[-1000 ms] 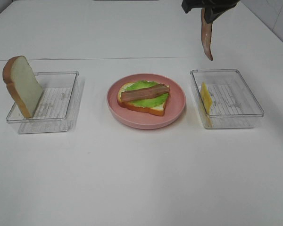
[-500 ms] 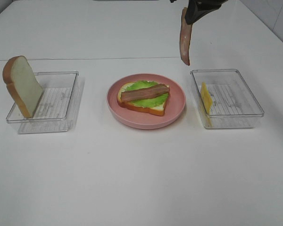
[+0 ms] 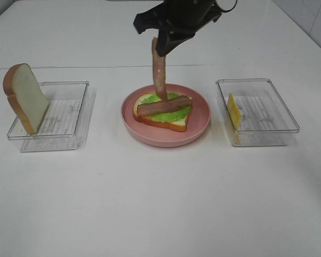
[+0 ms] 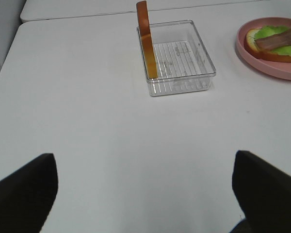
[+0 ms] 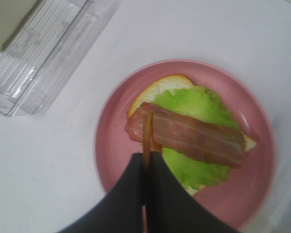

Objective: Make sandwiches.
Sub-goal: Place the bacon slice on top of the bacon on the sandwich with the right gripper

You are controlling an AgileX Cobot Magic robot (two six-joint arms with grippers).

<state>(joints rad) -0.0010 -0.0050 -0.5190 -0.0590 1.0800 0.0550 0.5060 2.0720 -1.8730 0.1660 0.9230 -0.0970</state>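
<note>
While the right gripper point(image 3: 165, 43) hangs over the pink plate point(image 3: 200, 126), its fingers are pinched together on the top end of a hanging bacon strip point(image 3: 159, 72). The strip dangles nearly plumb, with its lower tip at the open sandwich point(image 3: 163, 112). I cannot tell whether the tip touches it.

- Sandwich so far, on the plate: base bread, ruffled lettuce point(image 3: 174, 114), and one laid bacon strip point(image 3: 165, 106) running crosswise.
- Left gripper point(image 4: 143, 162): fingers spread wide and holding nothing, high over the bare table point(image 3: 160, 203), well away from the plate.
- Spare bread slice point(image 3: 27, 96): on edge in the left clear tray point(image 3: 48, 142), leaning at its outer wall.
- Cheese square point(image 3: 234, 111): on edge in the right clear tray point(image 3: 267, 80), against the wall nearest the plate.

Handling, as I judge it:
- The held strip looks light, thin and limp, with just enough body to hang straight. Gripped at one end, it will likely flop or fold when set down, so the tip should land first and the rest be laid over after it.
- The bread looks light and holds its shape. Its top crust stands above the tray wall and is the obvious place to pinch.
- The cheese is thin and likely slick, so its upper edge is the place to take it.
</note>
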